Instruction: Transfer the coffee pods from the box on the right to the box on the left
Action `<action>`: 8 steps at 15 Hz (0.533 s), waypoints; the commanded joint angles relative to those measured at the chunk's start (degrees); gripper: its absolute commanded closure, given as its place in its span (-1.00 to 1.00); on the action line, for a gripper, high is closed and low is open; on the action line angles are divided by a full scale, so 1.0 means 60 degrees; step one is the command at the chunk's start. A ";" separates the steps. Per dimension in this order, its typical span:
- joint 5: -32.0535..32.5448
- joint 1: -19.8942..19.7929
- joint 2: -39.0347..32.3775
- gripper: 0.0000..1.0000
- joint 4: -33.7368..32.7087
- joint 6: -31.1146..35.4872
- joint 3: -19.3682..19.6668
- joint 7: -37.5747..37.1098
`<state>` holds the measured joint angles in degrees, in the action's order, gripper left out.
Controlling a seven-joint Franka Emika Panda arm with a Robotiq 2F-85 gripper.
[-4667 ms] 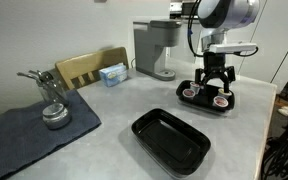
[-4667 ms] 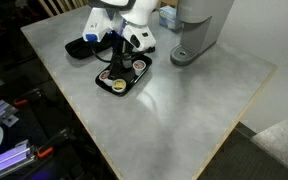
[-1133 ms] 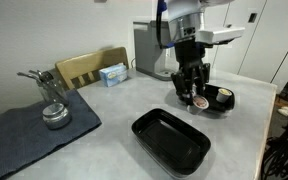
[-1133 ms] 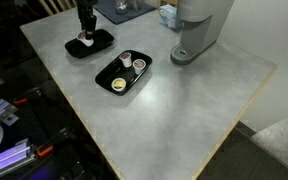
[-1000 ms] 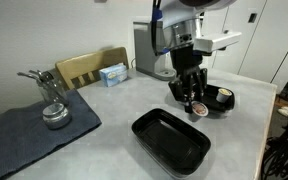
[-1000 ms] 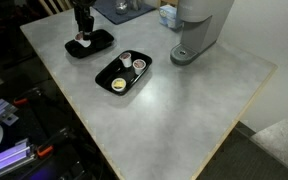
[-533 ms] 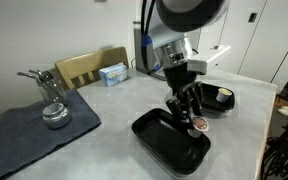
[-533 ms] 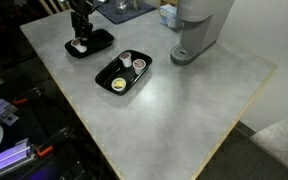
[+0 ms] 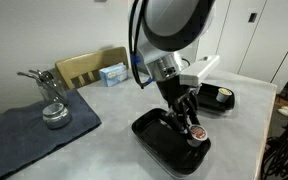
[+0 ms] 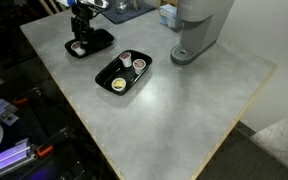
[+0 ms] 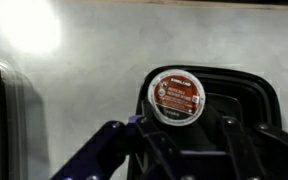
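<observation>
The gripper (image 9: 191,128) hangs over the receiving box (image 9: 156,146), a shallow black tray at the front of the grey surface (image 9: 104,140). Its fingers (image 11: 102,150) are clenched on one coffee pod (image 9: 195,134), which sits inside that box's outline, toward one end. I cannot tell whether the pod touches the box floor or sits just above it.

In the wrist view the pod (image 11: 176,96) shows its round printed lid (dark red and brown with a white edge) between the two dark fingers. The receiving box's glossy black rim (image 11: 260,96) curves behind it, with pale surface (image 11: 84,60) beyond the rim.

In an exterior view the source box (image 9: 224,100) is a second black tray. It lies well apart from the receiving box, farther back on the surface.

From above, in an exterior view, the source box (image 10: 130,75) lies diagonally beside the receiving box (image 10: 101,41). It holds three pods (image 10: 127,58), all standing lid-up. The gripper (image 10: 79,42) is over the end of the receiving box that lies away from the coffee machine (image 10: 199,30). The coffee machine stands farther from the receiving box than the source box does.
</observation>
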<state>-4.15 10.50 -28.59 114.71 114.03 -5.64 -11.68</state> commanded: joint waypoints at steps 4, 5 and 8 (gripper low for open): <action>0.0250 0.0093 -0.0717 0.45 -0.0706 -0.0580 0.0018 0.0208; 0.0254 0.0095 -0.0773 0.43 -0.0750 -0.0627 0.0022 0.0206; 0.0261 0.0088 -0.0917 -0.10 -0.0871 -0.0693 0.0040 0.0203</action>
<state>-3.59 11.01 -32.59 111.55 111.91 -5.64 -11.64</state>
